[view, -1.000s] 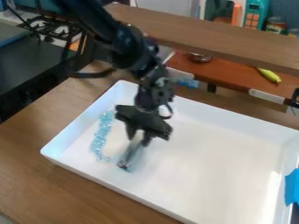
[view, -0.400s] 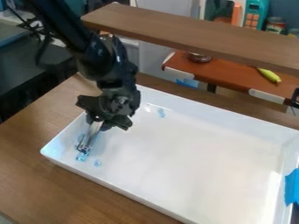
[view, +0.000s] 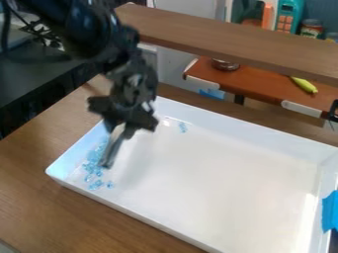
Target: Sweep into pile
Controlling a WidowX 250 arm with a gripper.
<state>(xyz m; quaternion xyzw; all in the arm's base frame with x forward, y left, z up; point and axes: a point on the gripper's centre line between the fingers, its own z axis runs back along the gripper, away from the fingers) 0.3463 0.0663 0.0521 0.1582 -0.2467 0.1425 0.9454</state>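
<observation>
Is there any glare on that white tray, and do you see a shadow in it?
Camera view: a bright patch on the right end of the white tray; a small glint near its far left corner, by a few light blue bits; and a faint, soft grey shadow on the tray's floor, just right of the long grey thing in the tool.

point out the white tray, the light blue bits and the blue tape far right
White tray (view: 224, 183): camera view, bare floor.
Light blue bits (view: 96, 184): camera view, near end of the left cluster.
Blue tape (view: 331, 210): camera view, middle of the piece.
</observation>
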